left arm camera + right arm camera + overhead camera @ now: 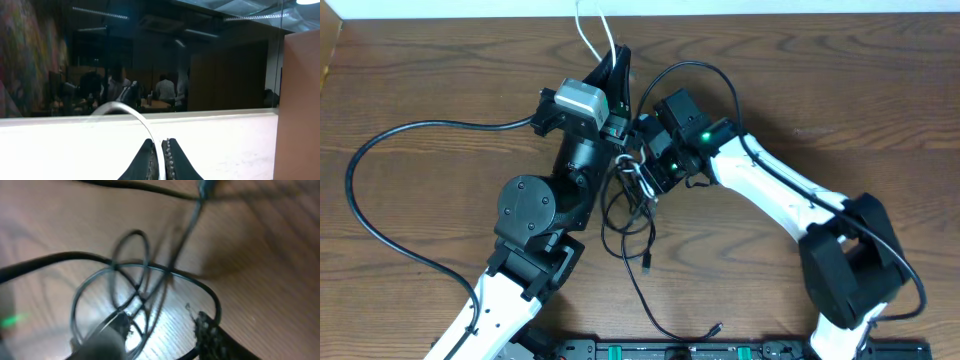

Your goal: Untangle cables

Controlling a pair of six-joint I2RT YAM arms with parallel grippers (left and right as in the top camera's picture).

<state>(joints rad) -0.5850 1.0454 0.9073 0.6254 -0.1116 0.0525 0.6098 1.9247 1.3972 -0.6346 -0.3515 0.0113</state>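
Now the left claw (pixel 160 150) is clamping the white cable (pixel 120 103) by the far edge of the desk (pixel 840 80) while the right claw (pixel 162 325), jaws apart, is straddling the black cables (pixel 635 190) at its middle, likely needing to close and pull.

Each arm pairs glossy white tube links (pixel 770 185) with chunky black joint housings (pixel 532 205). A silver-grey camera block (pixel 582 100) sits just behind the left gripper (pixel 159 155), whose slim black fingers (pixel 145 162) have ribbed inner edges. A small green light (pixel 703 137) glows behind the right gripper (pixel 161 320). A thick black cable (pixel 460 124) runs off behind the camera block.
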